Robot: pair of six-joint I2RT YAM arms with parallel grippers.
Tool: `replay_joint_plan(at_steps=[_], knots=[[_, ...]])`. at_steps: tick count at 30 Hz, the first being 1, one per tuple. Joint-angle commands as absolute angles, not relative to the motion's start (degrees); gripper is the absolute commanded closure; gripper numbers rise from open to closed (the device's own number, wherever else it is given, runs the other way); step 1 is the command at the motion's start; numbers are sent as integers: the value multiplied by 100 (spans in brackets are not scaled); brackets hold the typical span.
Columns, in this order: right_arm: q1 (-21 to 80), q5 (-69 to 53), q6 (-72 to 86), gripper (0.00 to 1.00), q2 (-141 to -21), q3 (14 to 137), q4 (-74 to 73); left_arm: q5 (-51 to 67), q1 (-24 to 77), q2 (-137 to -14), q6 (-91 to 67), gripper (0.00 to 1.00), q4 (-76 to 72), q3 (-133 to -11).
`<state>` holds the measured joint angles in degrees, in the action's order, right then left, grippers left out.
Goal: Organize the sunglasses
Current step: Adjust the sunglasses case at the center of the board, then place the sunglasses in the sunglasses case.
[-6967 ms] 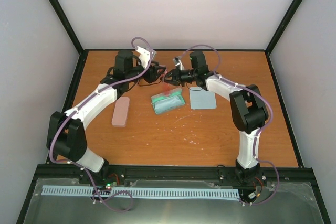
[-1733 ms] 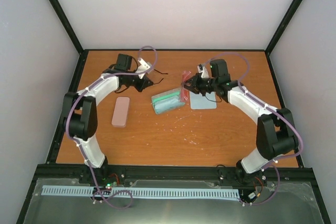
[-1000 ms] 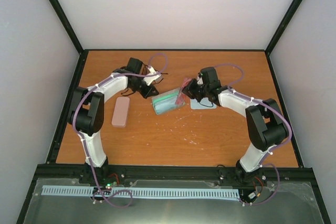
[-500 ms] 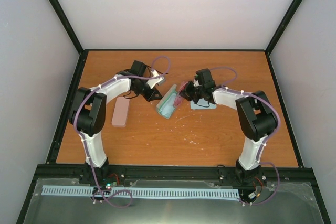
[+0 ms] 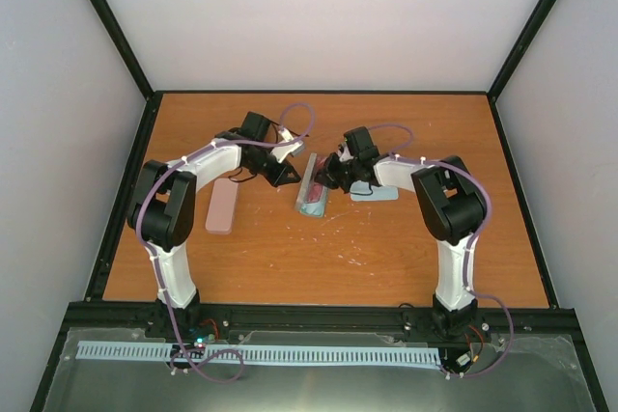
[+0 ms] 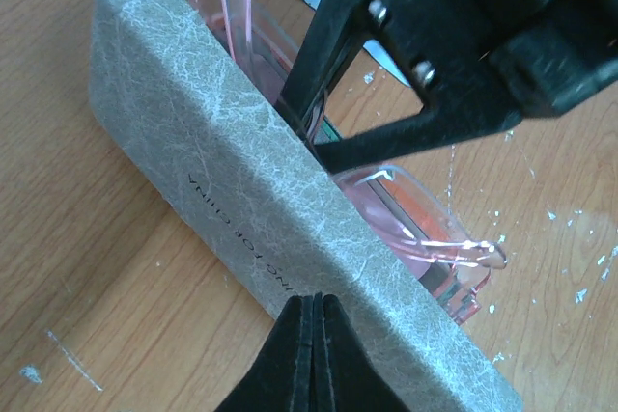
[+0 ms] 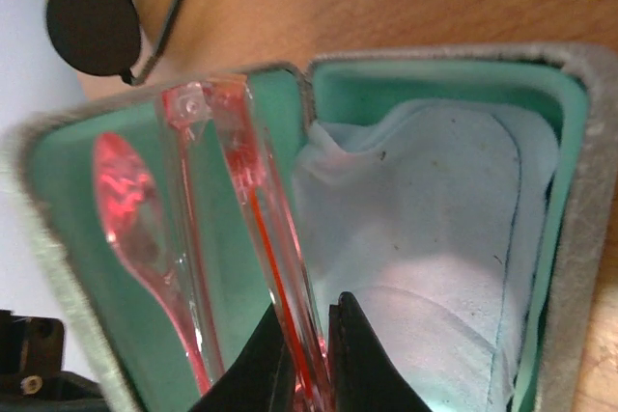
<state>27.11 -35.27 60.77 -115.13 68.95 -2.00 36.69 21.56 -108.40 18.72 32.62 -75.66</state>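
Observation:
An open grey case (image 5: 314,190) with green lining (image 7: 406,84) stands on its edge at mid-table. My right gripper (image 7: 311,320) is shut on the arm of translucent pink glasses (image 7: 251,200), which sit inside the case beside a pale blue cloth (image 7: 435,238). My left gripper (image 6: 316,298) is shut with nothing in it. Its tips press the case's grey outer wall (image 6: 241,190), and the pink glasses (image 6: 406,209) show beyond it. The sunglasses (image 7: 92,16), with a dark lens and thin black frame, lie on the table past the case's end.
A pink oblong case (image 5: 222,205) lies beside the left arm. A light-blue square cloth (image 5: 381,192) lies under the right arm. Black frame posts and white walls ring the orange table (image 5: 319,258).
The right gripper has moved down with the pink glasses into the case. The case has swung from lying across the table to standing nearly end-on, with the left gripper against it.

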Motion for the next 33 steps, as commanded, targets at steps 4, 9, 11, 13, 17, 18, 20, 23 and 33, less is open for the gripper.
replay_joint_plan(at_steps=[4, 9, 11, 13, 17, 18, 20, 23, 33], knots=[[2856, -3794, 5787, 97, -11803, 7189, -775, 3819, 2188, -10803, 1795, 98, 3095, -7559], [2874, -3758, 5594, 97, -11876, 7171, -1002, 3830, 2188, -10794, 1788, 98, 3065, -7548], [2873, -3753, 5581, 97, -11893, 7158, -1025, 3841, 2188, -10795, 1772, 98, 3048, -7531], [2874, -3734, 5573, 96, -11917, 7138, -990, 3856, 2188, -10793, 1755, 98, 3025, -7523], [2872, -3673, 5538, 89, -11976, 7152, -851, 3891, 2187, -10777, 1730, 98, 3002, -7508], [2874, -3641, 5501, 89, -11986, 7155, -795, 3906, 2184, -10763, 1726, 98, 2991, -7498], [2874, -3615, 5508, 89, -12018, 7161, -663, 3919, 2188, -10749, 1706, 98, 2963, -7488], [2874, -3614, 5576, 89, -12061, 7194, -414, 3954, 2189, -10738, 1681, 98, 2958, -7485], [2874, -3439, 5115, 73, -12005, 7520, -1134, 3955, 2193, -10727, 1679, 98, 2932, -7471]])
